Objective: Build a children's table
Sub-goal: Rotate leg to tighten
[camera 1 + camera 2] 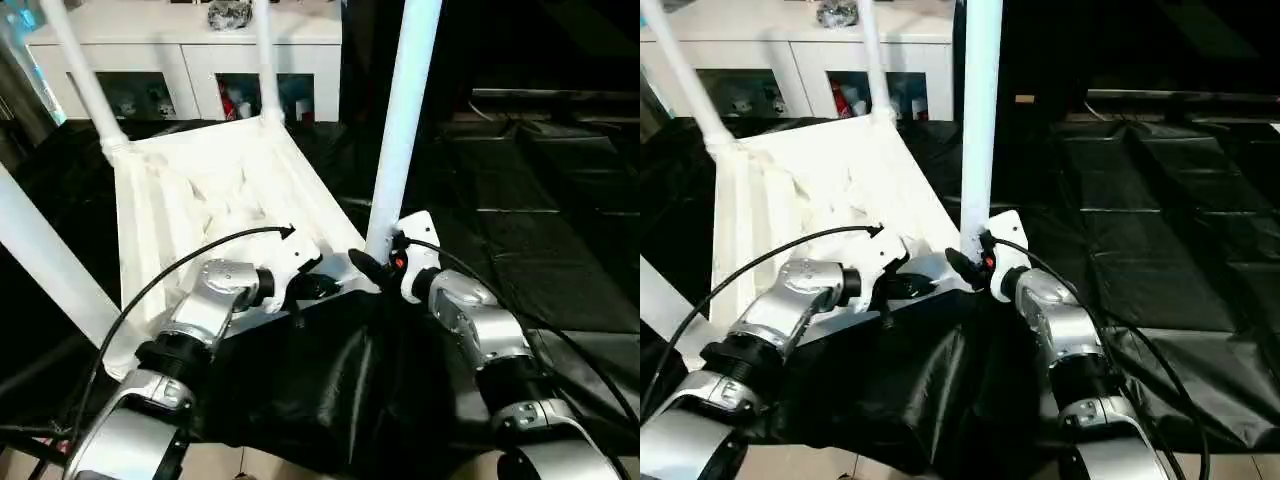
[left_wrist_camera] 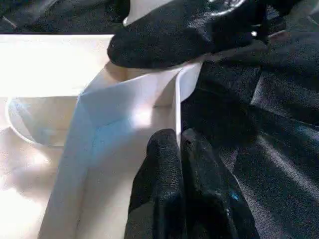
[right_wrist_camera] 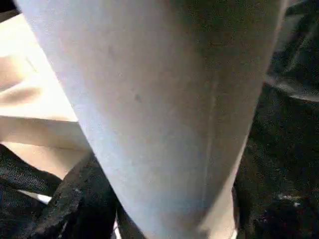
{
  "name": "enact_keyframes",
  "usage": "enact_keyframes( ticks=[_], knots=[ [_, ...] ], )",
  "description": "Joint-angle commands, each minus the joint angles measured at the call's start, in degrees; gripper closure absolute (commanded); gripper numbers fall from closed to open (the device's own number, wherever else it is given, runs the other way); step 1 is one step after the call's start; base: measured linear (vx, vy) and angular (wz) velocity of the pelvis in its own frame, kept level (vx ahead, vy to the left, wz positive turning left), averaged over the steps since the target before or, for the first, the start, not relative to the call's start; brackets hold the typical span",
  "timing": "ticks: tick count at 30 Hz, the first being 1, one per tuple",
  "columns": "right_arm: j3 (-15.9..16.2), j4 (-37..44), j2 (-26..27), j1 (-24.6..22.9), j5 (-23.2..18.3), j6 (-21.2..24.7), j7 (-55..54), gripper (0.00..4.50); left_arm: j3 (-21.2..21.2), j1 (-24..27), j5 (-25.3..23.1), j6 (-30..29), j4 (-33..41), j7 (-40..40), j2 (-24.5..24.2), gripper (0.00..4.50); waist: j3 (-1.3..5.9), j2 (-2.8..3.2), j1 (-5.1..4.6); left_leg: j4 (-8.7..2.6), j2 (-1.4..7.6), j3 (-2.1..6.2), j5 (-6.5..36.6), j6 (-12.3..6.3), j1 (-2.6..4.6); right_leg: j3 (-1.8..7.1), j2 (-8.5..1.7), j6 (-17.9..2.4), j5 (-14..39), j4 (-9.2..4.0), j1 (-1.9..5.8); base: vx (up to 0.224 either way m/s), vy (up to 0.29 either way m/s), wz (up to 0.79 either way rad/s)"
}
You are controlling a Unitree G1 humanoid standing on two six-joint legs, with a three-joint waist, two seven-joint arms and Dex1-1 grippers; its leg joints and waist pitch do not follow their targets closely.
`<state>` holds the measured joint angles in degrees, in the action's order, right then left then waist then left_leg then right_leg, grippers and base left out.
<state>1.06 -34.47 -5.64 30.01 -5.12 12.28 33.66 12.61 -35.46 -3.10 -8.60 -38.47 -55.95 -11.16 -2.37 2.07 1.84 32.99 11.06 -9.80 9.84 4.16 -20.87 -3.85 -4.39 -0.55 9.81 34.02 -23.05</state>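
On the black sheet (image 1: 300,400), before the white cabinet (image 1: 200,60), the children's table (image 1: 200,200) lies upside down, its ribbed underside up and legs rising from the corner sockets. At its near edge, the leg (image 1: 405,120) stands upright in the near right socket. The right hand (image 1: 375,265) has its fingers spread around this leg's base, probably to steady it in the socket. The left hand (image 1: 315,287) is closed, fingers (image 2: 164,169) together, pinching the top's thin rim so it probably does not slide.
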Motion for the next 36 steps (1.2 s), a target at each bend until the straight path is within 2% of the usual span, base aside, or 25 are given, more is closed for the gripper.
enact_keyframes(
  ticks=[1,4,6,10,14,15,17,19,20,22,23,26,27,31,32,33,34,36],
  knots=[
    [6.3,-0.2,4.6,-1.2,-2.3,2.5,8.2,1.01,1.8,-1.9,2.7,2.2,3.8,-0.9,4.0,4.5,3.15,-0.39,0.06,-3.93,1.6,0.41,16.9,-2.28,0.19,2.32,-3.42,-10.9,18.5,-4.92,2.67,0.0,0.0,0.0],
    [7.9,1.2,2.7,-1.9,-2.2,2.4,11.6,0.72,2.1,-1.4,3.0,2.5,4.4,-3.0,2.9,4.5,3.16,-0.34,0.22,-3.9,1.69,0.38,16.6,-2.64,0.23,2.35,-3.47,-11.3,17.8,-4.85,2.76,0.0,0.0,0.0],
    [10.1,3.3,-1.3,-2.9,-1.7,2.3,17.6,0.39,2.5,-0.6,3.1,3.0,5.0,-6.2,1.1,4.5,3.43,-0.3,0.4,-3.67,1.77,0.31,14.3,-3.36,0.13,2.4,-3.49,-12.3,13.8,-4.41,2.97,0.0,0.0,0.0],
    [11.1,5.7,-5.0,-3.9,-1.7,2.2,23.3,0.39,2.9,0.1,2.8,3.8,5.4,-9.0,-0.8,4.5,3.43,-0.3,0.82,-3.45,1.9,0.09,12.7,-4.59,0.09,2.26,-3.38,-13.7,10.3,-4.05,3.1,0.0,0.0,0.0],
    [11.6,8.6,-9.3,-5.2,-2.1,1.2,30.4,0.39,3.5,1.3,2.7,4.1,6.5,-13.4,-3.9,4.5,3.21,-0.33,1.55,-3.64,2.1,0.05,14.4,-4.27,0.28,2.25,-3.47,-13.0,14.1,-4.32,2.96,0.0,0.0,0.0],
    [11.7,9.5,-10.2,-5.6,-2.5,1.6,31.9,0.39,3.6,1.6,2.7,4.0,6.8,-14.4,-4.7,4.5,3.23,-0.55,1.63,-3.66,2.12,0.02,14.6,-4.14,0.36,2.26,-3.46,-12.9,14.7,-4.38,2.93,0.0,0.0,0.0],
    [11.8,9.9,-11.0,-5.8,-2.8,2.1,33.0,0.39,3.7,1.9,2.7,3.8,7.1,-15.4,-5.5,4.5,3.14,-0.41,1.81,-3.82,2.2,0.12,15.3,-3.56,0.37,2.32,-3.5,-12.5,16.0,-4.4,2.83,0.0,0.0,0.0],
    [12.1,10.4,-12.3,-6.0,-3.2,2.8,34.8,0.53,4.1,2.6,2.7,3.3,7.9,-17.5,-7.4,4.5,3.16,-0.45,1.81,-3.86,2.19,0.19,15.4,-3.23,0.36,2.33,-3.5,-12.5,16.1,-4.36,2.82,0.0,0.0,0.0],
    [12.1,10.5,-12.3,-6.1,-3.3,3.1,35.1,0.62,4.2,2.9,2.9,3.1,8.3,-18.2,-8.0,4.5,3.16,-0.66,1.81,-3.86,2.2,0.19,15.2,-3.24,0.27,2.36,-3.54,-12.4,16.1,-4.27,2.84,0.0,0.0,0.0],
    [12.1,10.6,-12.3,-6.1,-3.3,3.2,35.2,0.73,4.1,3.0,3.0,3.0,8.4,-18.4,-8.2,4.5,3.18,-0.57,1.77,-3.78,2.11,0.12,14.7,-3.34,0.23,2.37,-3.53,-12.5,15.7,-4.31,2.81,0.0,0.0,0.0],
    [12.0,10.6,-12.3,-6.1,-3.5,3.7,35.5,0.88,4.0,3.3,3.2,2.9,8.7,-18.6,-8.5,4.5,3.2,-0.91,1.72,-3.78,2.11,0.11,14.3,-3.36,0.26,2.36,-3.5,-12.5,15.5,-4.27,2.82,0.0,0.0,0.0],
    [12.1,10.5,-11.9,-6.0,-3.4,3.8,35.5,1.08,3.8,3.5,3.2,2.8,9.0,-18.7,-8.8,4.5,3.22,-0.79,1.79,-3.75,2.13,0.13,13.7,-3.28,0.27,2.36,-3.57,-12.5,15.4,-4.19,2.75,0.0,0.0,0.0],
    [12.1,10.3,-11.6,-5.9,-3.3,3.7,35.2,1.19,3.6,3.5,3.4,2.7,9.1,-18.3,-8.7,4.5,3.26,-1.03,1.75,-3.71,2.12,0.09,13.4,-3.3,0.23,2.36,-3.56,-12.5,15.1,-4.16,2.8,0.0,0.0,0.0],
    [12.1,9.8,-10.7,-5.8,-3.2,3.6,34.3,1.42,3.3,3.5,3.5,2.7,9.1,-17.6,-8.4,4.5,3.21,-1.09,1.82,-3.68,2.05,0.07,13.3,-3.27,0.23,2.38,-3.61,-12.4,15.4,-4.18,2.79,0.0,0.0,0.0],
    [11.8,9.5,-10.2,-5.8,-3.4,3.9,33.4,1.66,3.0,3.3,3.5,2.5,8.9,-16.4,-8.0,4.5,3.2,-1.11,1.8,-3.73,2.06,0.1,13.2,-3.23,0.2,2.36,-3.59,-12.3,15.6,-4.15,2.8,0.0,0.0,0.0],
    [11.6,9.2,-9.6,-5.8,-3.4,4.1,32.4,1.66,2.6,2.9,3.5,2.5,8.6,-15.0,-7.5,4.5,3.17,-1.33,1.79,-3.73,2.05,0.08,13.4,-3.26,0.21,2.34,-3.6,-12.2,15.9,-4.23,2.78,0.0,0.0,0.0],
    [11.3,8.8,-8.8,-5.8,-3.2,4.1,30.8,1.71,2.0,2.4,3.5,2.3,8.0,-13.1,-6.7,4.5,3.09,-1.21,1.81,-3.77,2.05,0.1,13.8,-3.08,0.26,2.37,-3.65,-12.0,16.9,-4.31,2.68,0.0,0.0,0.0],
    [10.5,7.2,-6.8,-5.6,-2.6,4.3,26.2,1.83,0.7,1.0,3.3,2.0,6.6,-8.7,-4.8,4.5,2.91,-1.43,1.71,-3.85,1.98,0.15,15.0,-2.57,0.39,2.39,-3.76,-11.2,19.9,-4.66,2.47,0.0,0.0,0.0]
  ],
)
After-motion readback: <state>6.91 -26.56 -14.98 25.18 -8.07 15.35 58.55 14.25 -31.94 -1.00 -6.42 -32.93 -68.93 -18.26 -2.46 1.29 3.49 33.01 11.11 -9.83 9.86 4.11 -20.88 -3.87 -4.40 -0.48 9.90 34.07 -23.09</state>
